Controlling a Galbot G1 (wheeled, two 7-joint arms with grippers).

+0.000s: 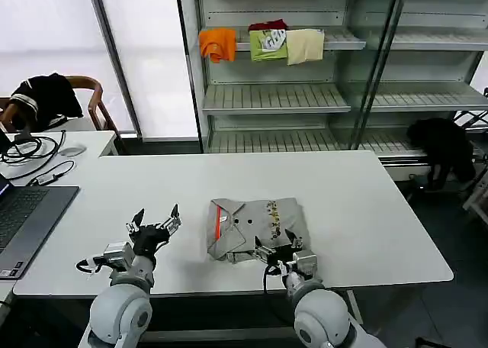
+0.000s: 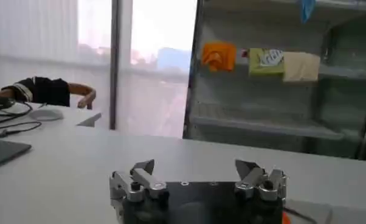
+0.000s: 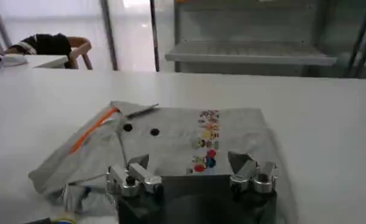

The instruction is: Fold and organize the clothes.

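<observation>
The clothes are one light grey T-shirt (image 1: 255, 227), lying folded into a rough rectangle on the white table (image 1: 366, 211). An orange-red collar strip and a small multicoloured print show on top. My right gripper (image 1: 279, 251) hovers at the shirt's near edge, open. In the right wrist view the shirt (image 3: 171, 131) spreads just beyond that open gripper (image 3: 189, 160), with nothing between the fingers. My left gripper (image 1: 157, 220) stands open over bare table to the left of the shirt, apart from it. The left wrist view has its gripper (image 2: 195, 165) open and empty.
A laptop (image 1: 23, 218), cables (image 1: 34, 153) and a mouse sit at the table's left. Behind stands a shelf rack (image 1: 274, 96) holding orange (image 1: 218, 44), green (image 1: 268, 43) and cream (image 1: 305, 46) folded garments. Black garments lie on a chair (image 1: 47, 96) and low at the right (image 1: 442, 146).
</observation>
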